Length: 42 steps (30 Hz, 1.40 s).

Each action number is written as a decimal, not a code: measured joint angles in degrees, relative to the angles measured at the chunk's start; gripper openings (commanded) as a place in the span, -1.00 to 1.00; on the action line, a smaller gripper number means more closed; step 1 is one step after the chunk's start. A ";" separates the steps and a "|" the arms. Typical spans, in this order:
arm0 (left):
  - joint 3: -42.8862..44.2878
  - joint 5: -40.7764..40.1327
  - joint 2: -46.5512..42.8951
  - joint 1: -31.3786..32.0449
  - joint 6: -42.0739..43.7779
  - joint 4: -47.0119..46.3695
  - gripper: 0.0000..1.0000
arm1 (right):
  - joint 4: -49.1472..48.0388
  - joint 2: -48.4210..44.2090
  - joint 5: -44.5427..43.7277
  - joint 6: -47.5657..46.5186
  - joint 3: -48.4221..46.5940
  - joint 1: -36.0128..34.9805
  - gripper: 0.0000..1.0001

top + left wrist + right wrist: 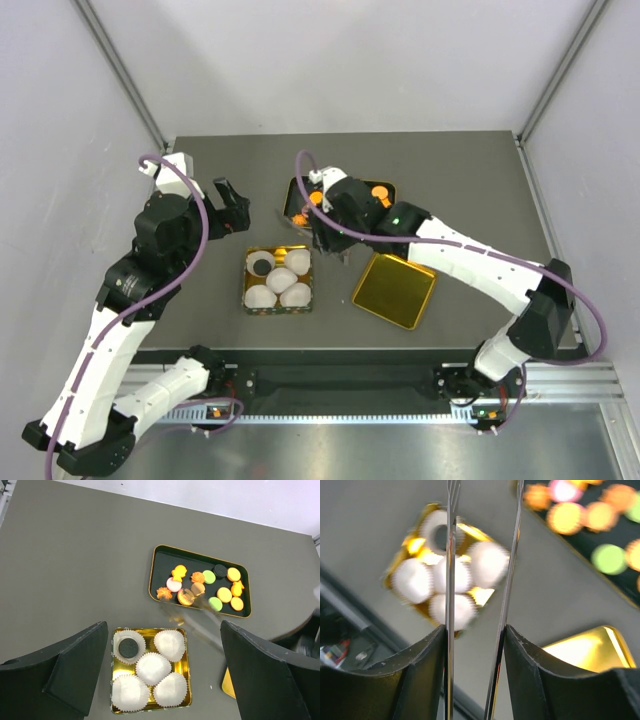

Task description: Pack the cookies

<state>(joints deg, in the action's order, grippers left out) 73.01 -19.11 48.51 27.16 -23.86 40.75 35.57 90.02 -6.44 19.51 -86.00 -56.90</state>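
The right gripper (pixel 475 630) is closed on a pair of thin metal tongs (pixel 451 580), one black finger pressing on each arm, and the two arms stand a little apart. The tips of the tongs leave the frame in the right wrist view and are blurred in the left wrist view, so it cannot be told whether they carry anything. This gripper hangs over the near edge of the black tray (pixel 162 565), between it and the gold tin (pixel 181 669).

The cookies (pixel 224 595), mostly orange with some green, pink and dark, lie loose in the black tray at the far middle of the table (pixel 75 555). One dark cookie (pixel 128 648) sits in the far-left of the five white paper cups (pixel 153 667) in the gold tin, which lies nearer and to the left of the tray. The gold lid (pixel 394 290) lies flat to the right of the tin.

The left gripper (pixel 232 205) hangs above the table to the left of the tray, jaws wide apart and holding nothing.
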 measured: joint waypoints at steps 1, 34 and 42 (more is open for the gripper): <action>0.00 0.11 0.00 0.00 0.00 0.00 0.98 | 0.04 -0.31 -0.35 -0.02 0.87 1.46 -0.04; -2.64 0.39 0.00 0.00 0.00 -0.09 0.98 | -2.12 11.67 -0.55 -1.90 4.37 11.32 -0.14; -2.99 0.42 0.00 0.00 0.02 -0.09 0.98 | -2.82 11.85 0.07 -1.90 4.15 11.72 -0.12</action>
<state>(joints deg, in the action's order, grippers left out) 70.02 -18.70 48.51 27.16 -23.83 40.66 32.75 101.86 -6.37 17.61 -81.84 -45.19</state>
